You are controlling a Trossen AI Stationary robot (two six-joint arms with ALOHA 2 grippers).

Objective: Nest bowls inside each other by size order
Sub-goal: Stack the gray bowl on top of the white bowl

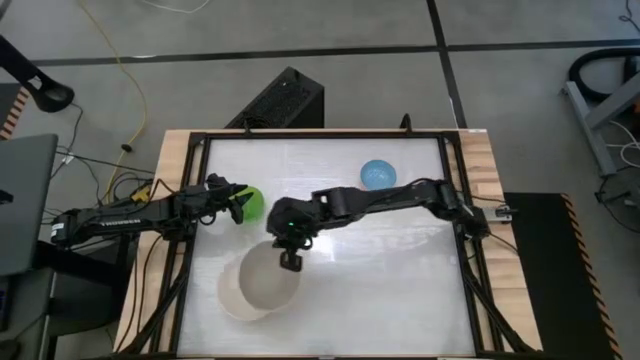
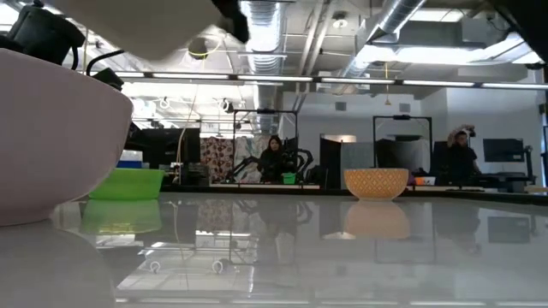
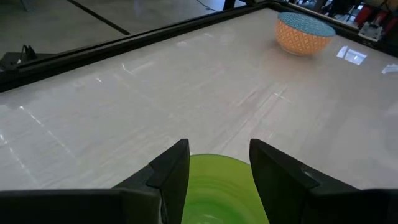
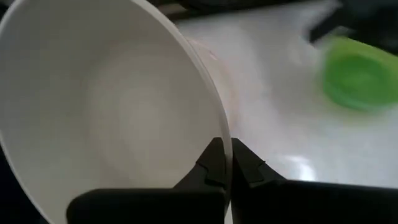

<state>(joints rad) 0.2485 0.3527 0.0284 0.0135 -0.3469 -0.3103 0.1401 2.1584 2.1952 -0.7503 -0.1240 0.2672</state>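
Observation:
My right gripper (image 1: 290, 262) is shut on the grey-beige bowl (image 1: 268, 285), held above the cream-white bowl (image 1: 232, 302), which rests on its base at the table's near left (image 2: 51, 145). The held bowl's underside shows at the top of the low view (image 2: 137, 26). The bright green bowl (image 1: 250, 203) stands on the table at the left. My left gripper (image 1: 236, 200) is open, with its fingers (image 3: 171, 174) on either side of the green bowl (image 3: 217, 186). The light blue bowl (image 1: 378, 174), orange-patterned outside (image 2: 377, 182), stands at the far right. My right gripper pinches the grey-beige bowl's rim (image 4: 221, 124) between its two fingers, one finger inside the bowl and one outside. It holds the rim on the side toward the table's far right. The bowl is lifted clear, mouth up, over the cream-white bowl. My left gripper: I cannot tell whether it touches the green bowl.
A dark frame (image 1: 455, 190) borders the white tabletop. The middle and near right of the table (image 1: 400, 280) hold nothing. People (image 2: 274, 158) and equipment show in the room beyond the far edge.

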